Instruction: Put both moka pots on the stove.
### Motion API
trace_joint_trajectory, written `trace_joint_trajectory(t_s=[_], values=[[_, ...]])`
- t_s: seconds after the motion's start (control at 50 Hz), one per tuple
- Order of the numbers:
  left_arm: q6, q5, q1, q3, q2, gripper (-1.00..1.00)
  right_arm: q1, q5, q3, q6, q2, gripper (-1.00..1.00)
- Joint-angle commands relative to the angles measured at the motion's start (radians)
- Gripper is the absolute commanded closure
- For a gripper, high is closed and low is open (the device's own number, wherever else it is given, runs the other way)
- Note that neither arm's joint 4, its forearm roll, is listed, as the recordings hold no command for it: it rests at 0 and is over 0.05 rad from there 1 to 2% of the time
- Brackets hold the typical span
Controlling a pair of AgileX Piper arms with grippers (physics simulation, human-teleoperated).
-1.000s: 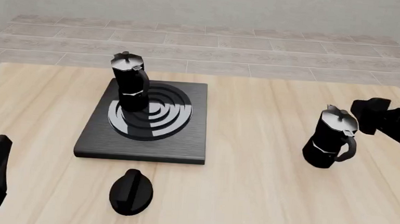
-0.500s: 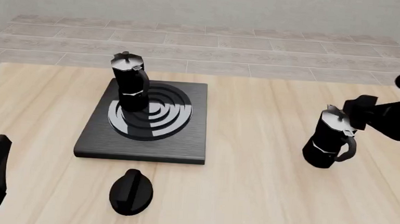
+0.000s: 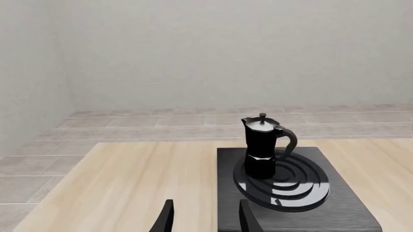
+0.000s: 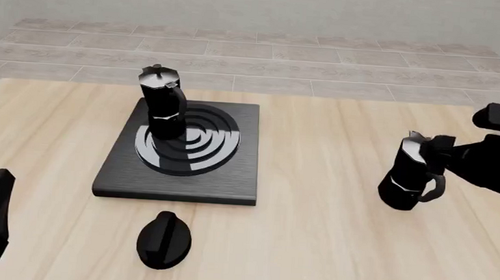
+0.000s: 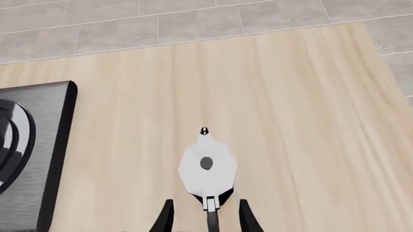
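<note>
Black, rigid, probably top-heavy: second moka pot (image 4: 413, 175) standing on counter (image 4: 314, 235), well apart from stove (image 4: 230, 178). Right gripper (image 5: 205, 217) spread open around its handle; best gripped there.

bright, even, sharp renders; soft glare on the stove (image 4: 184, 146) rings, faint shadows.
</note>
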Motion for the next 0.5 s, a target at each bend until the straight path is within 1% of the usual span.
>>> trace_joint_trajectory(t_s=[0.02, 0.32, 0.5], values=[[0.0, -0.002, 0.0, 0.003, 0.0, -1.0, -0.006, -0.048, 0.036, -0.003, 0.043, -1.0], [0.0, 0.001, 0.001, -0.001, 0.0, -1.0, -0.018, -0.105, 0.051, -0.015, 0.105, -1.0], [0.001, 0.001, 0.001, 0.001, 0.0, -1.0, -0.017, -0.151, 0.073, -0.008, 0.15, -1.0]])
